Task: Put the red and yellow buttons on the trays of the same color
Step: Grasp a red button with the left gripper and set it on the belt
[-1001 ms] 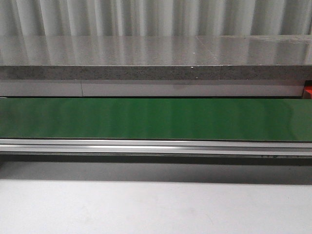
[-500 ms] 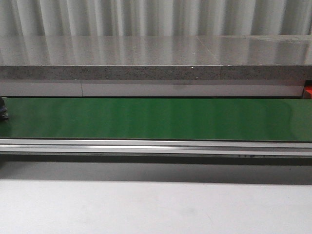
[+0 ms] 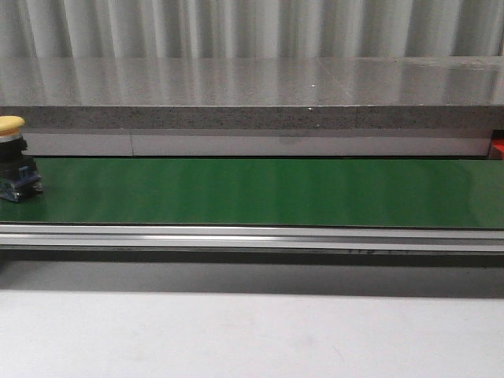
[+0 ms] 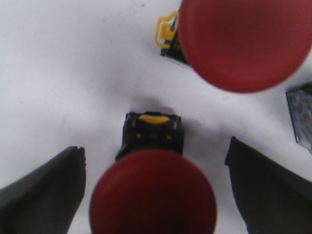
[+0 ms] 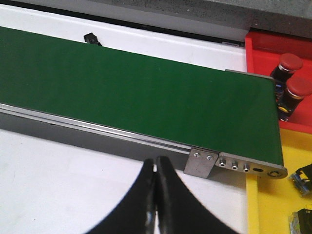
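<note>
While our left gripper [image 4: 155, 195] hangs spread wide over a red button [image 4: 152, 192] that stands on a white surface, its fingers on either side of the cap and clear of it, a yellow button [image 3: 14, 161] sits upright at the far left end of the green conveyor belt [image 3: 260, 193], and we judge that timing is the main risk: if the belt carries it to the right-hand end before either arm is ready, it could run off or topple where the belt ends. Our right gripper [image 5: 156, 195] is pressed together with nothing between its fingers, hovering near the belt's metal end bracket [image 5: 202, 161], so it would have to spread before it could take anything; reaching in late or off centre could knock the button over. On the left, a second red button [image 4: 243, 41] stands close to the first, and closing carelessly might nudge it or catch only the cap's edge. As for the containers, the red tray [image 5: 273, 48] beyond the belt's end holds two red buttons [image 5: 287, 83] side by side, correctly sorted. Beside the belt end, the yellow tray [image 5: 270, 204] holds dark parts at its edge, which we think are button bodies, though we cannot tell their cap colour.
</note>
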